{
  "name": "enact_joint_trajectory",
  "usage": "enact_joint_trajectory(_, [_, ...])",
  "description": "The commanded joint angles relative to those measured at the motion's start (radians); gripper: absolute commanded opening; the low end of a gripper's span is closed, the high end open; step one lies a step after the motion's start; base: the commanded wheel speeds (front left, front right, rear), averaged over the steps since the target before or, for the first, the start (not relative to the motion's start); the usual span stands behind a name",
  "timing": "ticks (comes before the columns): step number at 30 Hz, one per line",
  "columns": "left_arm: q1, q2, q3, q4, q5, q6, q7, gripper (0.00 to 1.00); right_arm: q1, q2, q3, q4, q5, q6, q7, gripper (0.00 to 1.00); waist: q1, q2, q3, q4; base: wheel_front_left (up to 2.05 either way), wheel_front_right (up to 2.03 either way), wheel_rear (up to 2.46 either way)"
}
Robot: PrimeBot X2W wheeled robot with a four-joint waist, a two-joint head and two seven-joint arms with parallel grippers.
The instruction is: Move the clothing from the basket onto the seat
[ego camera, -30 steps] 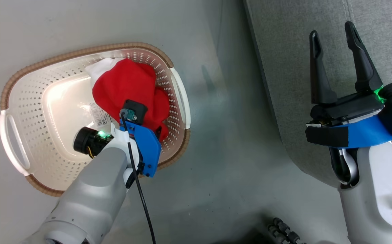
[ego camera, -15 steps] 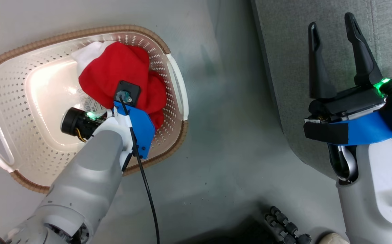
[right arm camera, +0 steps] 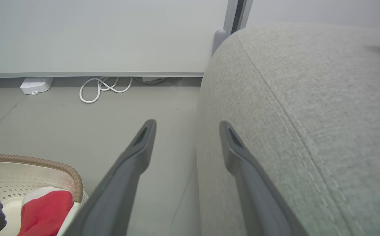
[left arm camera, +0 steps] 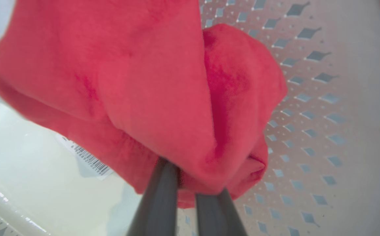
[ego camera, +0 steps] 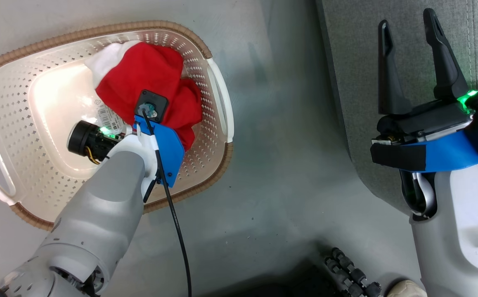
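— Left gripper [left arm camera: 195, 178] down inside the basket [ego camera: 98, 31], long dark fingers [left arm camera: 158, 203] drawn narrow and pinched on a low fold of the clothing [left arm camera: 150, 91]. Red bundle bunched near the perforated side wall, barcode sticker [left arm camera: 88, 160] on the basket floor just beside it. Impossible to tell whether already off the bottom.

— Grip good enough to carry?

— Hard to say. Only a fold between the tips, most of the cloth loose around them. Best to lift straight up, slowly, until clear of the brown rim. Otherwise likely to drag over the wall and shift the light basket.

— And then?

— Swing right across the bare floor [ego camera: 284, 165] to the seat [ego camera: 346, 41], well apart from the basket. Carry high enough for the trailing white panel [ego camera: 107, 62] to clear the rounded grey corner. Release only once over the cushion, past the stitched seam [right arm camera: 300, 131], not at the edge.

— Right gripper [ego camera: 406, 18]?

— Spread wide, holding nothing, hovering at the seat's near edge. Better moved out of the crossing path, or made ready to catch a slipping end.

— Anything on the seat already?

— Small red patch at the cushion's far edge in the right wrist view. Too small to tell.
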Motion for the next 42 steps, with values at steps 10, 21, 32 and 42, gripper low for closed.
enact_joint_trajectory(10, [-0.001,-0.014,-0.012,0.002,-0.015,-0.029,-0.017,0.0,-0.01,0.003,-0.011,0.013,-0.006,0.0,0.0,1.0,0.0,0.0,-0.045,0.021,0.0,0.0,0.0])
enact_joint_trajectory(21, [0.036,-0.031,-0.026,-0.027,-0.037,-0.064,-0.104,0.0,0.015,-0.022,-0.017,0.028,-0.01,0.0,0.0,1.0,0.0,0.0,-0.151,0.083,0.0,0.0,0.0])
enact_joint_trajectory(32, [0.119,-0.032,-0.066,-0.152,-0.088,-0.077,-0.202,0.0,0.073,-0.051,-0.029,0.056,-0.019,0.0,0.0,1.0,0.0,0.0,-0.308,0.155,0.0,0.0,0.0])
enact_joint_trajectory(42, [0.154,-0.032,-0.087,-0.23,-0.105,-0.069,-0.261,0.0,0.139,-0.085,-0.034,0.084,-0.018,0.0,0.0,1.0,0.0,0.0,-0.454,0.218,0.0,0.0,0.0])
